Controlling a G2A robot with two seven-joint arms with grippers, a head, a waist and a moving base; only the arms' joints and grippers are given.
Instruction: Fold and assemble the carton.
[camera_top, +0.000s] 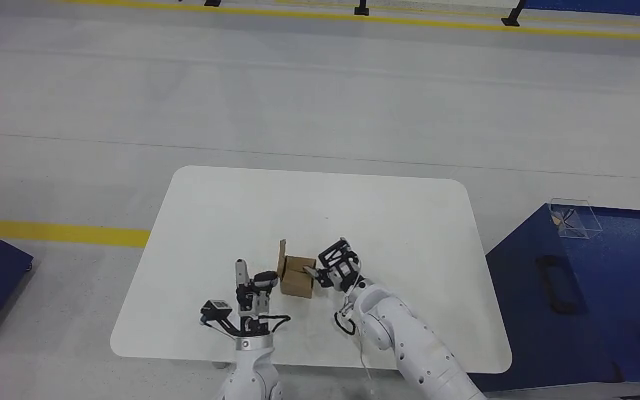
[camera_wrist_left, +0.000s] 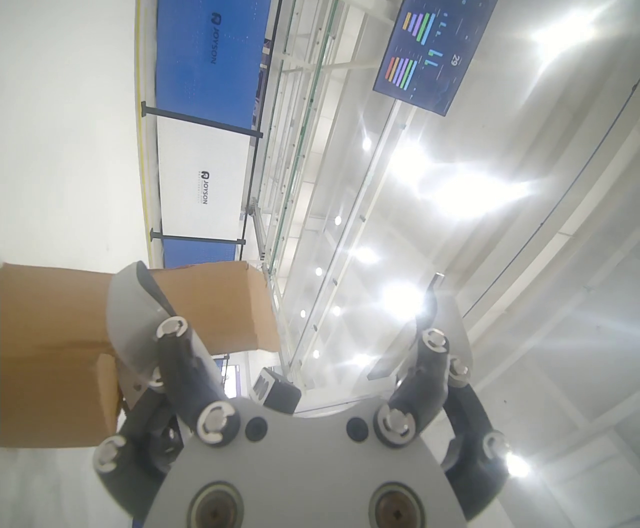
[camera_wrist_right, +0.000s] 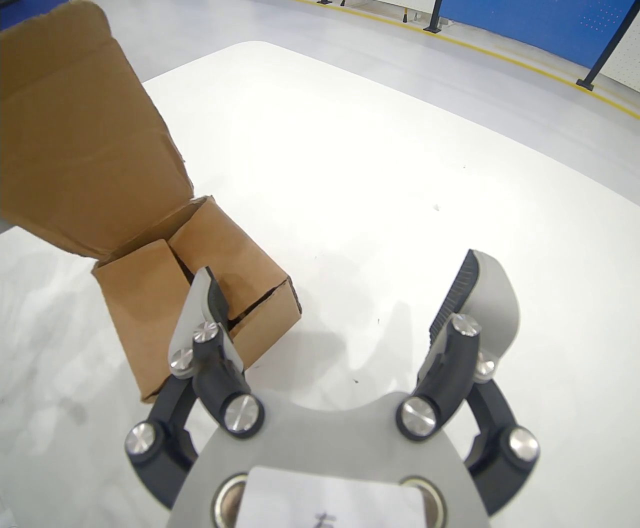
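We work at a white table (camera_top: 300, 200) with rounded corners, standing on a pale grey floor crossed by a yellow line (camera_top: 70, 233). A blue cabinet (camera_top: 570, 290) stands off to the table's right.

Our right claw (camera_wrist_right: 345, 285) is spread wide and holds nothing. One of its fingers (camera_wrist_right: 200, 305) sits against the near face of the carton (camera_wrist_right: 130, 300), though we cannot tell whether it presses on it. The other finger hangs over bare table.

Our left claw (camera_wrist_left: 285, 320) is also spread and empty. It points upward toward the ceiling lights and a hanging screen (camera_wrist_left: 430, 55) with coloured bars. One curved finger (camera_wrist_left: 130, 320) overlaps the carton's brown side, while the other stands free.

The carton sits on the table near its front edge, between the two claws, with the left claw on its left and the right claw on its right. Its body is squared up, two small flaps are folded in over its top, and one large flap (camera_wrist_right: 75, 150) stands open above it.
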